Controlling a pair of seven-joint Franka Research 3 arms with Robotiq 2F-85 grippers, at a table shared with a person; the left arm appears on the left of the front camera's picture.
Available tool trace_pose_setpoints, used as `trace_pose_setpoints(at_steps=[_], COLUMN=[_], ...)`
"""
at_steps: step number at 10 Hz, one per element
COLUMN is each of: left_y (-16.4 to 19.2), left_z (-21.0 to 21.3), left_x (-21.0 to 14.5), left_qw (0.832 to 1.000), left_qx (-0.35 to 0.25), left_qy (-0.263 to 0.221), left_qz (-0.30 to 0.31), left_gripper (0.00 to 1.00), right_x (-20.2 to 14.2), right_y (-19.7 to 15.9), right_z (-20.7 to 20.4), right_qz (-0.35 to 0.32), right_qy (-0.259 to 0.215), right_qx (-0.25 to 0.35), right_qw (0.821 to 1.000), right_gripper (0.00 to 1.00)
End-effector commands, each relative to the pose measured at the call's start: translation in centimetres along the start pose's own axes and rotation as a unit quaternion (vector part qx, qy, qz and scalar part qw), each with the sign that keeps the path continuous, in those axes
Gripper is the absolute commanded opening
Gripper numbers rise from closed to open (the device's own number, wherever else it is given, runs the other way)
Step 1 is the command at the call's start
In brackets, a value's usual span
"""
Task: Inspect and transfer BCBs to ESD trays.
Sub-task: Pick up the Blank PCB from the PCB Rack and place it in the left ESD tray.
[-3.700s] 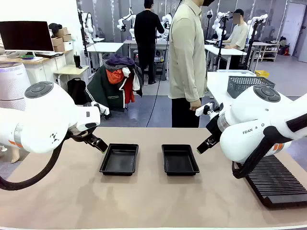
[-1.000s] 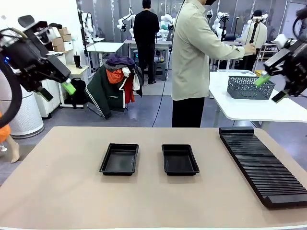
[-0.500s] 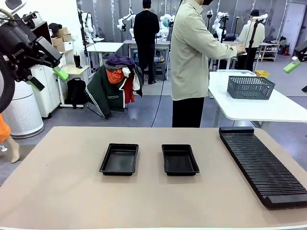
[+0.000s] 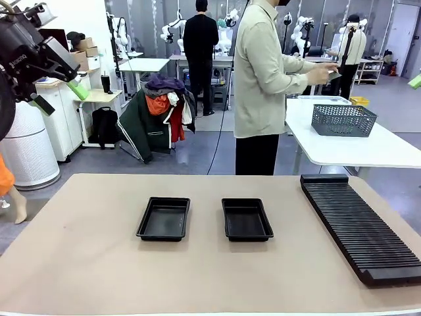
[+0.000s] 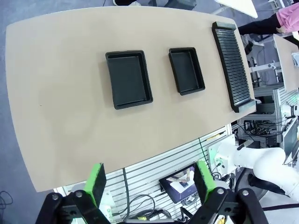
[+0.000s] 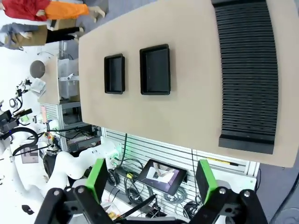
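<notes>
left gripper (image 5: 150,182): keeps rising, wide open, empty
right gripper (image 6: 152,179): rises too, wide open, empty
ESD trays (image 4: 141,227): both empty (transfer unstarted)

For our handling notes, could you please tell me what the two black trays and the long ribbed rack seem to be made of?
The two shallow black rectangular trays look like moulded plastic: faint sheen, flared rims. The long black ribbed rack looks matte, probably plastic too.
</notes>
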State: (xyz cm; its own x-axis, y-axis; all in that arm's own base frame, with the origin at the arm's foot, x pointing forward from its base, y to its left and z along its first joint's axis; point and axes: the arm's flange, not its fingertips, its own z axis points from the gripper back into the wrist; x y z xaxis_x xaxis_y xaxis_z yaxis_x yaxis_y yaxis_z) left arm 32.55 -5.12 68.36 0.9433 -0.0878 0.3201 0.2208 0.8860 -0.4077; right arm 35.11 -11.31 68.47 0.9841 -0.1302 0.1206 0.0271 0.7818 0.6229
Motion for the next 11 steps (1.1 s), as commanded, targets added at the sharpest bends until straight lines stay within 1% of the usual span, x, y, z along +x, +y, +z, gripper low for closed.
trace_pose_setpoints(at_steps=[1, 5, 7, 8, 11], left_y=[-1.0, -2.2, -2.5, -2.3, -2.3], left_z=[1.0, 1.1, 1.0, 0.8, 0.8], left_x=[0.0, 0.1, -0.2, 0.1, 0.1], left_qw=[1.0, 1.0, 1.0, 1.0, 1.0], left_qx=[0.019, 0.022, 0.026, 0.013, 0.013], left_qy=[0.006, 0.007, 0.009, -0.001, -0.001], left_qz=[0.011, 0.01, 0.007, -0.002, -0.002], left_gripper=[1.0, 1.0, 1.0, 1.0, 1.0], right_x=[0.5, 1.3, 1.8, 2.1, 2.5], right_y=[0.4, 2.1, 2.3, 2.2, 2.1], right_z=[1.2, 3.2, 4.1, 4.6, 5.7], right_qz=[0.025, 0.05, 0.055, 0.053, 0.06], right_qy=[0.006, 0.0, 0.0, 0.001, -0.003], right_qx=[-0.002, -0.019, -0.02, -0.026, -0.025], right_qw=[1.0, 0.999, 0.998, 0.998, 0.998], right_gripper=[1.0, 1.0, 1.0, 1.0, 1.0])
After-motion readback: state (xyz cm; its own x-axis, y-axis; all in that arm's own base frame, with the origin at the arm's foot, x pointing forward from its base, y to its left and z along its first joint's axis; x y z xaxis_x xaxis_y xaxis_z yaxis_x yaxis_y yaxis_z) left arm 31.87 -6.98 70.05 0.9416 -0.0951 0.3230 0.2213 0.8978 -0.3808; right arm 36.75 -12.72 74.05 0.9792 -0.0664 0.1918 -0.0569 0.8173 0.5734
